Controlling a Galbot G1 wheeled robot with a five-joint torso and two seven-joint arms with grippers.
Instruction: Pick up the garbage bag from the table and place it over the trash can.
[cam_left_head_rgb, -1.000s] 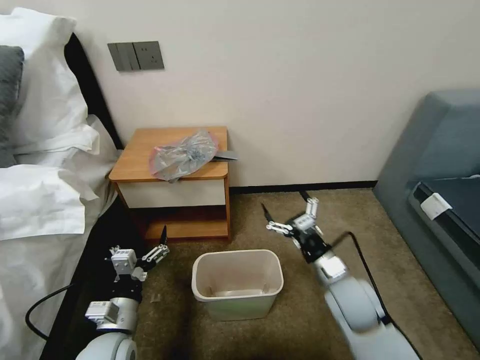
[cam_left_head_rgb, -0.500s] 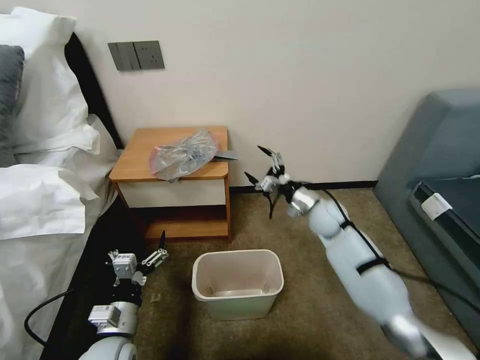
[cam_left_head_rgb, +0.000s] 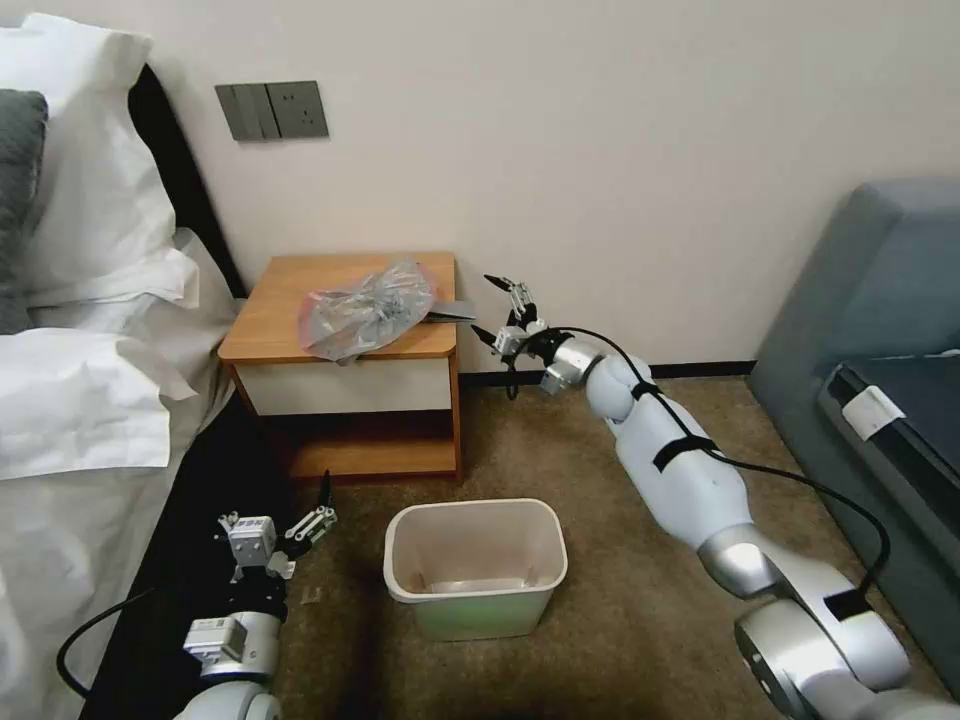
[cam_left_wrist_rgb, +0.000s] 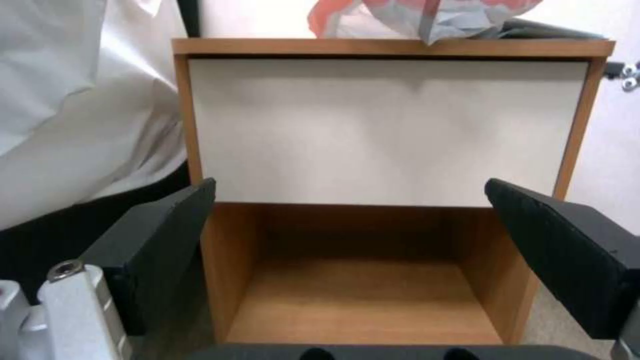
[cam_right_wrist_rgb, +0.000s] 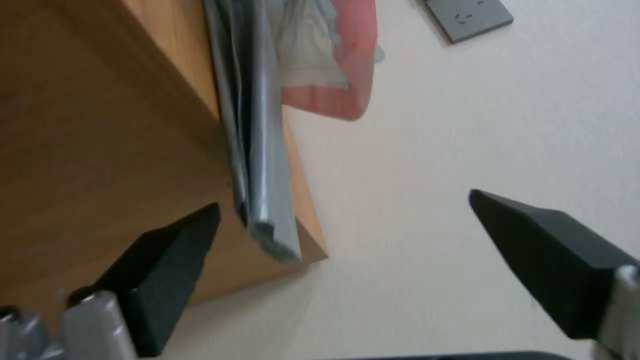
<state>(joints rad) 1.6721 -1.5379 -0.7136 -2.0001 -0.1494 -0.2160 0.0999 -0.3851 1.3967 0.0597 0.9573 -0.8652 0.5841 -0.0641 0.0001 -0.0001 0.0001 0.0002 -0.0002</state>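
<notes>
The bed (cam_left_head_rgb: 70, 380) with its white bedding filled the left side, and a grey-blue sofa (cam_left_head_rgb: 880, 330) stood at the right. Between them, against the far wall, stood the orange-brown nightstand (cam_left_head_rgb: 262, 322) with its white drawer front (cam_left_wrist_rgb: 383, 132). The cream-white trash can (cam_left_head_rgb: 475, 565) sat on the carpet nearer than the nightstand and a little to its right, upright and well apart from it. The garbage bag (cam_left_head_rgb: 365, 308) lay crumpled on the nightstand's top, its long axis running from the near left toward the far right, its pinkish-red edge on the left. A flat grey folded sheet (cam_left_head_rgb: 452, 312) jutted past the top's right edge. The right gripper (cam_left_head_rgb: 499, 313) hovered just right of that sheet, jaws spread and empty. The left gripper (cam_left_head_rgb: 290, 520) hung low near the bed, pointing at the nightstand, jaws likewise spread.
</notes>
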